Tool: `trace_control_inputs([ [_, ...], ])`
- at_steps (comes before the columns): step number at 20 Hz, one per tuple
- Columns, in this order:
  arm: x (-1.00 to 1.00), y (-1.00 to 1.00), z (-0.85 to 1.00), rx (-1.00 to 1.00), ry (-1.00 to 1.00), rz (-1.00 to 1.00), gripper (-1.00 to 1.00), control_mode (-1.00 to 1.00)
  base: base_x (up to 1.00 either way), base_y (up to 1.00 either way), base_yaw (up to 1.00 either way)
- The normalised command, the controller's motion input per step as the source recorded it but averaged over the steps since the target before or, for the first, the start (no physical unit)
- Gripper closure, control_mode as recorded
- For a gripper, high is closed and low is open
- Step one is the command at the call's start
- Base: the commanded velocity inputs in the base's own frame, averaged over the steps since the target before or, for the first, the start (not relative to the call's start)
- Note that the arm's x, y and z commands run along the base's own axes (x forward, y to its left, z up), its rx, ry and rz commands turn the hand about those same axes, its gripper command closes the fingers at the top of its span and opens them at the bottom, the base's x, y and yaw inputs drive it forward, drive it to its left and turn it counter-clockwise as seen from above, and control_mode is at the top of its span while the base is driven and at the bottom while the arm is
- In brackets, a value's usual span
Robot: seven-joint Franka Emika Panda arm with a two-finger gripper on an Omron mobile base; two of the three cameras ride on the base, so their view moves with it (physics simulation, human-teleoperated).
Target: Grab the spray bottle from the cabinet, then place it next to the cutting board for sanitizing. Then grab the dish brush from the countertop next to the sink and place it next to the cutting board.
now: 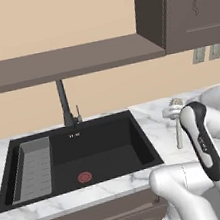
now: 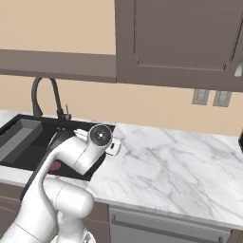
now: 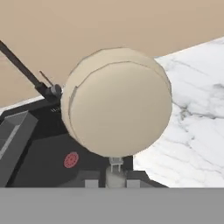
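Two fingers of the gripper (image 3: 115, 175) are pinched tight on the dish brush (image 3: 118, 103), holding it up off the countertop (image 2: 180, 161) just past the sink's (image 1: 89, 156) right edge, round head big in the hand view. Faucet (image 1: 64, 104) stands at the sink's back edge, rack insert (image 1: 34, 167) sits along its left side, red drain ring (image 1: 85, 177) near the front. Arm's folded low, elbow forward, wrist turned toward the sink.

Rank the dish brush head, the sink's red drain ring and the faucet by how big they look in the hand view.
1. The dish brush head looks by far the largest, but only because it sits right at the camera.
2. The faucet, a long thin dark bar.
3. The red drain ring in the sink, smallest.
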Motion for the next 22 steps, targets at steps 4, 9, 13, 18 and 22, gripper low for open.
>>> trace_control_inputs([
  [4,-0.22,0.05,0.99,0.14,-0.47,0.05,1.0,-1.0,0.0,0.0,0.0],
  [9,-0.46,0.02,0.92,-0.01,-0.09,0.0,1.0,-1.0,0.0,0.0,0.0],
  [13,-0.53,0.0,0.87,-0.02,0.0,0.0,1.0,-1.0,0.0,0.0,0.0],
  [18,-0.61,0.0,0.66,-0.05,0.0,0.0,1.0,-1.0,0.0,0.0,0.0],
  [22,-0.65,0.01,0.48,-0.05,0.0,0.0,1.0,-1.0,0.0,0.0,0.0],
])
